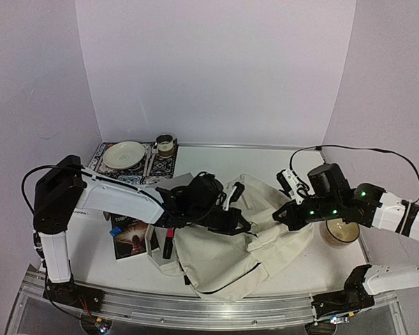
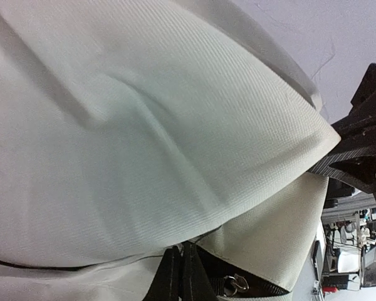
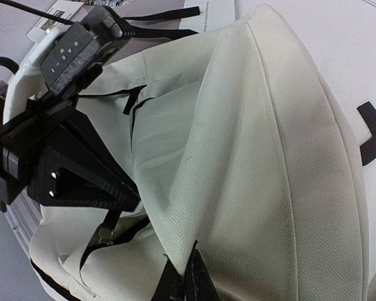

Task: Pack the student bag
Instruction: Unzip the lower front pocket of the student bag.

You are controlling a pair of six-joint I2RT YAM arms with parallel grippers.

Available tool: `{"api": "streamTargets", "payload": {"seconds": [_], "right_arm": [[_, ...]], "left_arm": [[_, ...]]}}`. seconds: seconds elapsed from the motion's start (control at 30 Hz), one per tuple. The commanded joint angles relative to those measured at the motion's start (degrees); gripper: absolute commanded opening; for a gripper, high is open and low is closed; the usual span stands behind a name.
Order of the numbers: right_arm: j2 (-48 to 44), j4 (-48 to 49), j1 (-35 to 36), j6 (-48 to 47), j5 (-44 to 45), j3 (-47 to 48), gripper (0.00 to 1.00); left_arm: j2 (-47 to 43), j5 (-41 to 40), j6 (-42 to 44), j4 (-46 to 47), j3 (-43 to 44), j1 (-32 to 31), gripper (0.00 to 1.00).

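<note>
Student bag fabric is caught at both ends. The left fingers are pressed together at its black-trimmed opening, apparently nipping the edge beside a small metal ring, though the contact itself is hard to see. The right fingers are closed tight on a fold of cream cloth, pulling it into a ridge. The bag lies slumped mid-worktop between the arms. A book and red pen lie at its left side, a plate and cup sit at the back left, and a bowl stands at the right.
</note>
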Motion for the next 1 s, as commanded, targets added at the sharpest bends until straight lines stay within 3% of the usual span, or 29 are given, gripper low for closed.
{"api": "streamTargets", "payload": {"seconds": [0.0, 0.3, 0.4, 0.57, 0.77, 0.97], "right_arm": [[-3.17, 0.94, 0.08, -2.0, 2.84, 0.63, 0.0], [-1.43, 0.07, 0.02, -2.75, 3.85, 1.4, 0.0], [0.28, 0.02, 0.04, -2.74, 2.06, 2.74, 0.02], [5.3, -1.76, 0.21, -2.11, -4.36, 8.17, 0.31], [6.0, -4.85, 4.17, 0.46, -0.66, 12.32, 0.61], [6.64, -13.76, 11.53, 3.33, 12.64, 17.18, 0.72]], "left_arm": [[-6.83, -7.52, 2.63, 0.1, -4.63, 4.53, 0.0], [-11.17, -15.12, 6.71, -3.02, -7.83, 9.49, 0.0], [-10.98, -11.6, 7.0, -2.88, -6.06, 9.48, 0.0], [-7.51, -4.62, 5.3, -1.39, -0.73, 7.89, 0.0], [-4.68, -1.39, 3.58, 0.39, 3.57, 7.13, 0.0], [-1.01, 1.47, 3.03, 0.52, 7.95, 5.27, 0.0]]}}
